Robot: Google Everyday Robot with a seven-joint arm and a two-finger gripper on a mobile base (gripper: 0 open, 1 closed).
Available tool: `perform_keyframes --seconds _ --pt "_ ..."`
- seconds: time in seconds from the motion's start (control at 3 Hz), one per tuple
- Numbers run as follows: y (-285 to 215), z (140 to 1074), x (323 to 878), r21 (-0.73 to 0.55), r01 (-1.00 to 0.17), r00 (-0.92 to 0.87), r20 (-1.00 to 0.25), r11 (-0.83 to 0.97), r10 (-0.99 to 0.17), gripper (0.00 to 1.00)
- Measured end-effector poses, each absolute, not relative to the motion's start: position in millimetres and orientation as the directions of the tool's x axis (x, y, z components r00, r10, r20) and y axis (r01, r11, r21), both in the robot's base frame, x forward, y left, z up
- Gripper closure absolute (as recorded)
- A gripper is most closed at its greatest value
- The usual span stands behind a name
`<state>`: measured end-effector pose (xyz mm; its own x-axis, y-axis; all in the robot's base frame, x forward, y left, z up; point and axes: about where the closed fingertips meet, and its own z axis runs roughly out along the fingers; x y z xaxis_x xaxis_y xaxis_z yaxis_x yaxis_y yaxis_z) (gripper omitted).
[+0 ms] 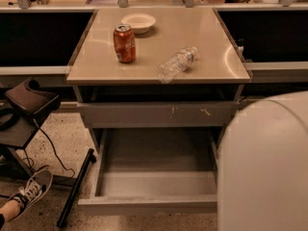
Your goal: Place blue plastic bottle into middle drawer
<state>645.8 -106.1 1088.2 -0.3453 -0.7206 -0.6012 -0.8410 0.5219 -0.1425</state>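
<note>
The middle drawer (149,204) stands pulled open below the table, with a flat grey inside that holds nothing. The blue plastic bottle looks clear, has a small label and lies on its side on the tabletop (211,66), near the front right. My gripper is out of view. Only a big white arm housing (264,167) shows at the lower right, and it covers the drawer's right end.
An orange soda can (124,43) stands upright at the table's left and a white bowl (138,22) sits behind it. A closed drawer front with pale scratch marks (159,114) is above the open drawer. A stool stand and a person's shoe (31,189) are at the lower left.
</note>
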Motion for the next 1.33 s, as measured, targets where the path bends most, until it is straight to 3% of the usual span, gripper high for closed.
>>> perform_keyframes --seconds 0.67,1.0,1.33 --pt "-108.9 1114.3 581.3 -0.092 -0.816 -0.391 -0.64 0.571 -0.662 1.0" --pt "-116.4 1118.4 587.6 -0.117 -0.795 -0.38 -0.669 0.596 -0.639 1.0" --pt "-143.1 1137.3 557.5 -0.193 -0.73 -0.335 -0.735 0.656 -0.59 1.0"
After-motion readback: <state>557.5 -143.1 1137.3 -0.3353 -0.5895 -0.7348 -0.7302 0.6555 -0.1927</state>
